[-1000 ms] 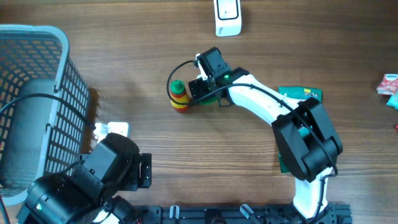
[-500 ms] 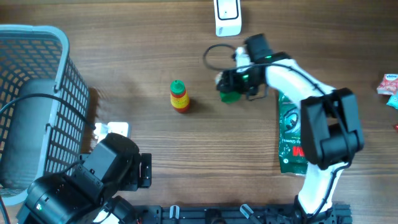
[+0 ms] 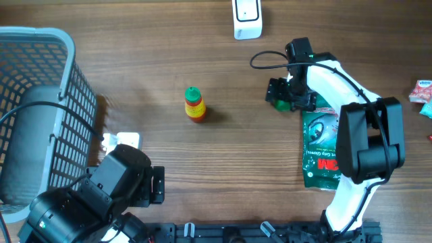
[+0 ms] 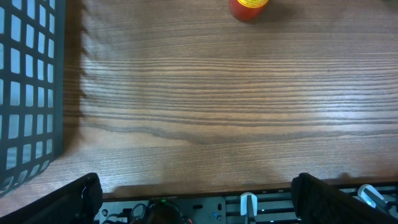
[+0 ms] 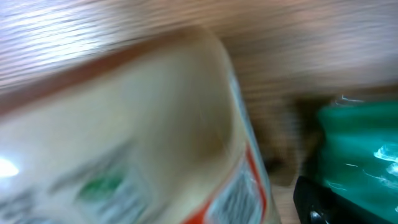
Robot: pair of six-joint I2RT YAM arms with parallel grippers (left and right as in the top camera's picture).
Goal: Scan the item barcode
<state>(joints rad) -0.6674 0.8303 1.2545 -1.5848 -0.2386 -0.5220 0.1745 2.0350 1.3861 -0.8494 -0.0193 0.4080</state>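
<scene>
Left gripper [image 4: 198, 186]: my jaws were spread wide, with wooden table [image 4: 205, 112] and the metal rail at its near edge showing between them. One finger [image 4: 78, 196] sat in each bottom corner of the left wrist view. That arm was parked at the near left corner, just beside the wire basket [image 3: 40, 101].

Right gripper [image 3: 282, 96]: it was reached out over the far-right part of the table, pointing almost straight down. I couldn't tell how its jaws stood. The overhead view was too small, and the right wrist view was smeared with blur. That view gave only a pale surface with a red edge and something green at the right, and I couldn't identify either.

The bottle [image 3: 194, 104], with a green cap and a yellow and red body, stood upright on the table mid-scene. It was well apart from both grippers and touched nothing else. The white scanner [image 3: 247, 17] was at the far edge, well apart from the bottle.

A green packet [image 3: 320, 152] lay flat under my right arm. Pink packets [image 3: 422, 91] were at the right edge.
</scene>
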